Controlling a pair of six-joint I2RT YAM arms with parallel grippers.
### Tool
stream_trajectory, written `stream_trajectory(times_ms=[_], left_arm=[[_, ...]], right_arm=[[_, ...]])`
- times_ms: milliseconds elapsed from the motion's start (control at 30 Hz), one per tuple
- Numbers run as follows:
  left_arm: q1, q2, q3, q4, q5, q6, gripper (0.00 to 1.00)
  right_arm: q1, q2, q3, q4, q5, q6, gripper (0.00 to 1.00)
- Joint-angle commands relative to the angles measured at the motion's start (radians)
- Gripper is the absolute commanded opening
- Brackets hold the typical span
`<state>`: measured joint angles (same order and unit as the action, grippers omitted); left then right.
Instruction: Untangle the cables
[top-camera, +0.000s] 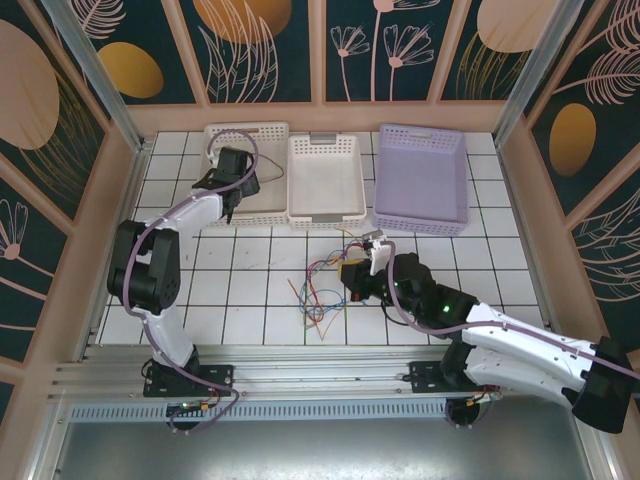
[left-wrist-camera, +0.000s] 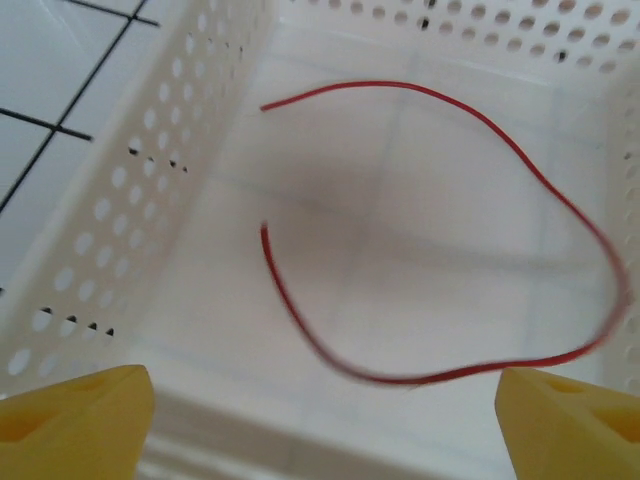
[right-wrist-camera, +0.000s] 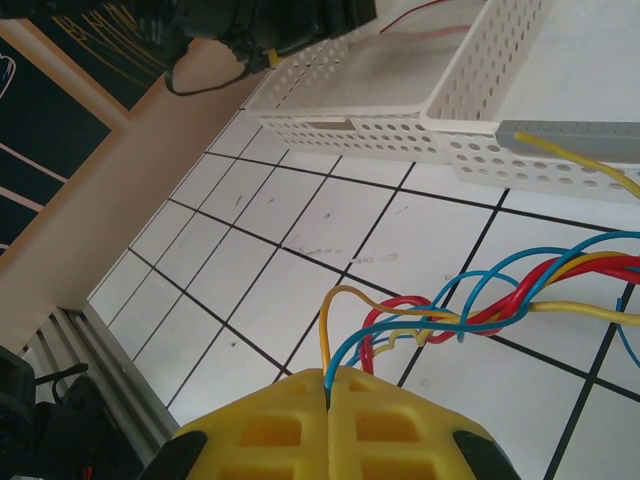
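A tangle of thin red, blue, green and yellow cables (top-camera: 318, 290) lies on the white tiles at the table's middle. My right gripper (top-camera: 357, 280) sits just right of it. In the right wrist view this gripper (right-wrist-camera: 328, 375) is shut on the cables (right-wrist-camera: 480, 300), with a yellow and a blue strand coming out between its yellow pads. A single red cable (left-wrist-camera: 560, 195) lies curved on the floor of the left white basket (left-wrist-camera: 190, 120). My left gripper (left-wrist-camera: 322, 400) hangs over it, open, with nothing between its fingers. In the top view the left gripper (top-camera: 232, 175) is above that basket (top-camera: 247, 132).
A second white basket (top-camera: 325, 215) and a purple basket (top-camera: 420, 218) stand in a row at the back. Wooden walls close in the tiled table on three sides. The left arm's black links (right-wrist-camera: 250, 25) reach over the left basket.
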<state>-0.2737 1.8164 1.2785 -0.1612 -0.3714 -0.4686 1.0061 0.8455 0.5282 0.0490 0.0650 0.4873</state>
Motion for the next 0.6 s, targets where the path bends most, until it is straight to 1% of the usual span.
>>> stream_trajectory(times_ms=[0,33,100,133,167,233,333,400,467,500,567], left_arm=[[0.002,-0.082,0.035,-0.042,-0.02,0.016,0.97],[0.0,-0.094,0.034,-0.046,-0.021,0.022,0.99],[0.001,-0.096,0.044,-0.069,-0.023,0.028,0.98],[0.001,-0.131,0.048,-0.084,-0.022,0.028,0.99],[0.002,-0.148,0.052,-0.104,-0.012,0.024,0.99],[0.001,-0.198,0.031,-0.117,0.043,0.001,0.99],[0.0,-0.333,-0.07,-0.083,0.175,-0.06,0.99],[-0.006,-0.415,-0.165,-0.034,0.305,-0.098,0.98],[-0.031,-0.492,-0.268,0.002,0.411,-0.135,0.96],[-0.057,-0.526,-0.323,0.017,0.444,-0.141,0.96],[-0.124,-0.595,-0.424,0.052,0.458,-0.155,0.95]], right_arm=[[0.012,-0.003,0.023,0.029,0.027,0.014,0.0],[0.012,-0.002,0.023,0.028,0.029,0.014,0.0],[0.012,-0.001,0.025,0.027,0.035,0.016,0.0],[0.012,0.0,0.026,0.026,0.04,0.017,0.0],[0.013,0.002,0.028,0.026,0.045,0.02,0.0],[0.012,0.003,0.034,0.023,0.047,0.019,0.0],[0.013,0.011,0.042,0.026,0.049,0.017,0.0],[0.014,0.015,0.045,0.034,0.041,0.018,0.0],[0.012,0.016,0.045,0.044,0.03,0.019,0.0],[0.013,0.015,0.046,0.049,0.029,0.022,0.0],[0.011,0.01,0.048,0.056,0.02,0.021,0.0]])
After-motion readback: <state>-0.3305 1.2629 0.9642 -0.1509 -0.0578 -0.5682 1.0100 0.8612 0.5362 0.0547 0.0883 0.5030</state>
